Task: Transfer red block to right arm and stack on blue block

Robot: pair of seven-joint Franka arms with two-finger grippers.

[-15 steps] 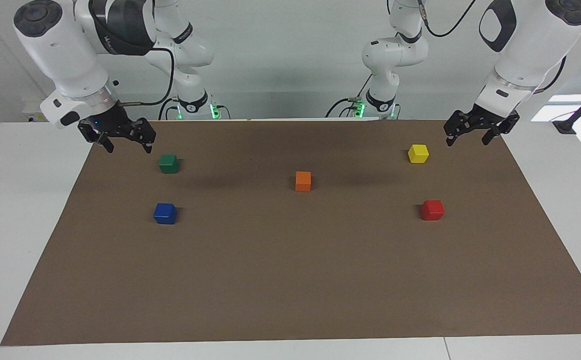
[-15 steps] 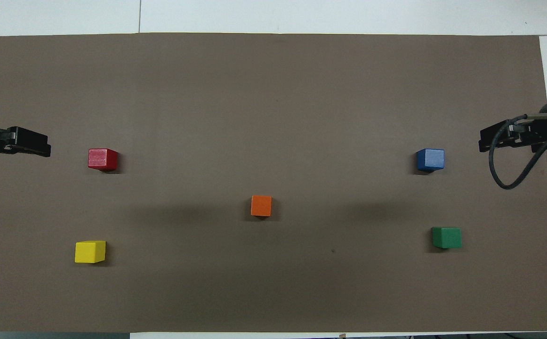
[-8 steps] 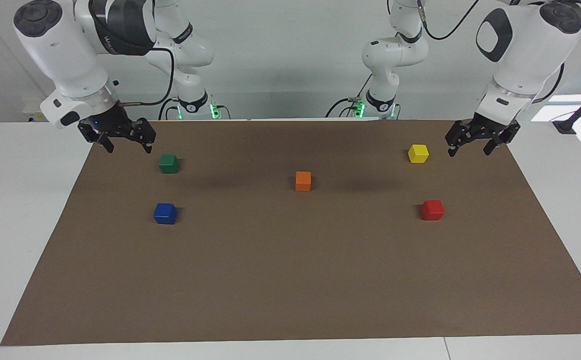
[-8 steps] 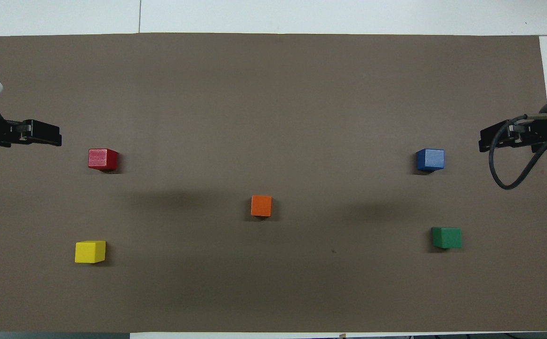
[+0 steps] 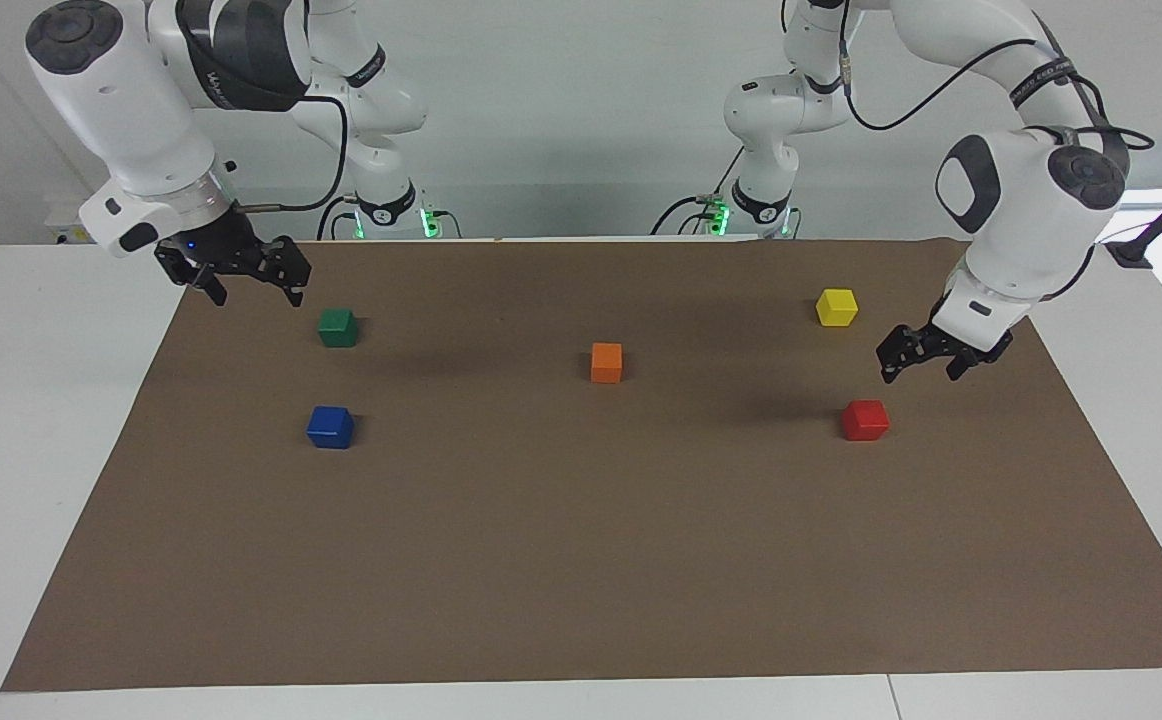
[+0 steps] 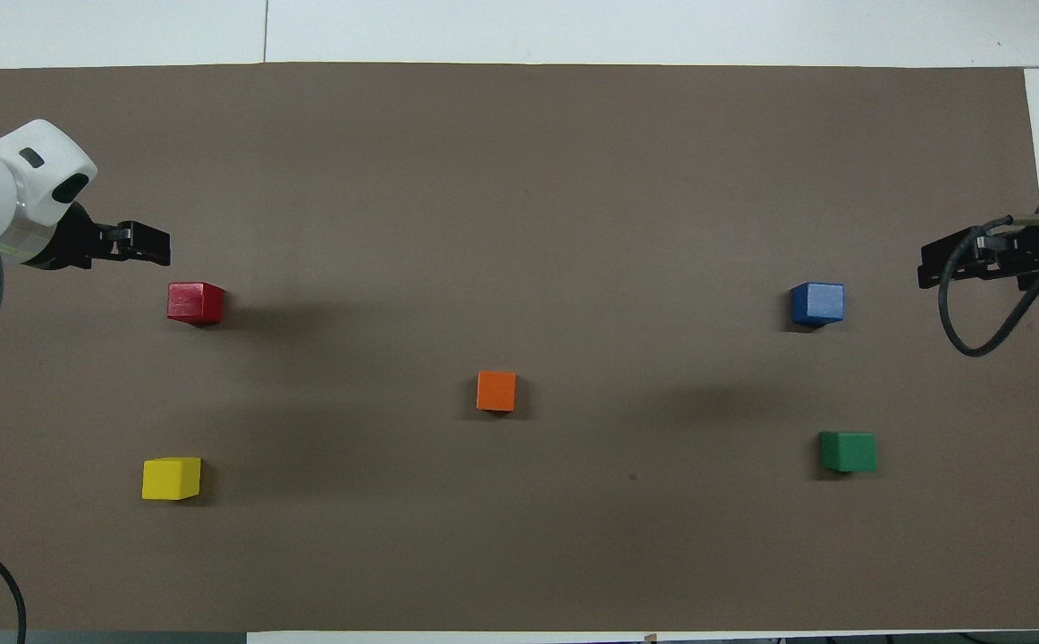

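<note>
The red block (image 5: 864, 419) sits on the brown mat (image 5: 581, 560) toward the left arm's end; it also shows in the overhead view (image 6: 195, 301). My left gripper (image 5: 919, 366) hangs open and empty above the mat, just beside the red block and not touching it; the overhead view shows it too (image 6: 155, 246). The blue block (image 5: 330, 426) sits toward the right arm's end, also seen from overhead (image 6: 817, 302). My right gripper (image 5: 253, 290), blue light at its wrist, waits open and empty over the mat's edge near the blue block; it also shows in the overhead view (image 6: 931, 268).
An orange cube (image 5: 606, 361) sits mid-mat. A yellow cube (image 5: 836, 306) lies nearer to the robots than the red block. A green cube (image 5: 337, 326) lies nearer to the robots than the blue block. White table surrounds the mat.
My left gripper has come down and moved from the mat's edge toward the red block. The right arm and all cubes have not moved.
</note>
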